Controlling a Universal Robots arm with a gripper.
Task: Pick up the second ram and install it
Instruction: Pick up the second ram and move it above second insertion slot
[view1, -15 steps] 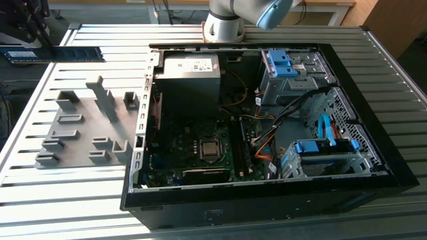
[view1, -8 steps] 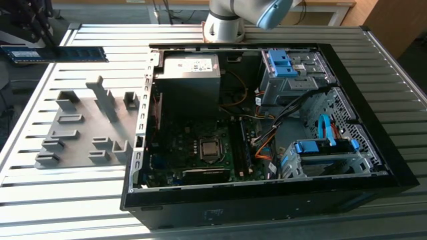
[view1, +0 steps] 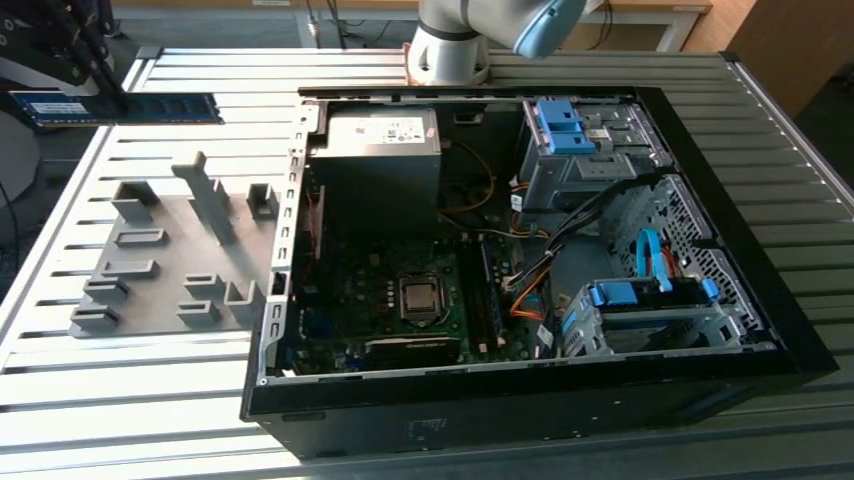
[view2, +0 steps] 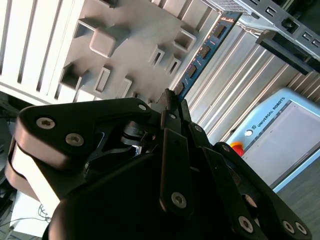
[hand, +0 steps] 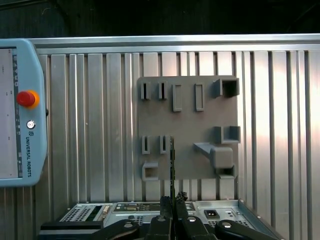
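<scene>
1. The second ram (view1: 174, 107) sits in the upper left of the exterior view. Its long axis is level, running across the frame (a blue stick with dark chips).
2. It hangs above the slatted table (view1: 160, 400), past the gray holder plate (view1: 160, 300) and well apart from the open computer case (view1: 534, 395), with free space around it.
3. The gripper (hand: 173, 199) points down, its fingers clamped on the stick's edge.

The arm (view1: 447, 45) was a smooth silver-grey cylinder at twelve o'clock in the exterior view, with a pale blue cap (view1: 547, 25) on its joint. The pincer (view2: 170, 102) was matte black, built of flat, round-ended linkage bars pinned with bright silver screws (view2: 179, 200).
</scene>
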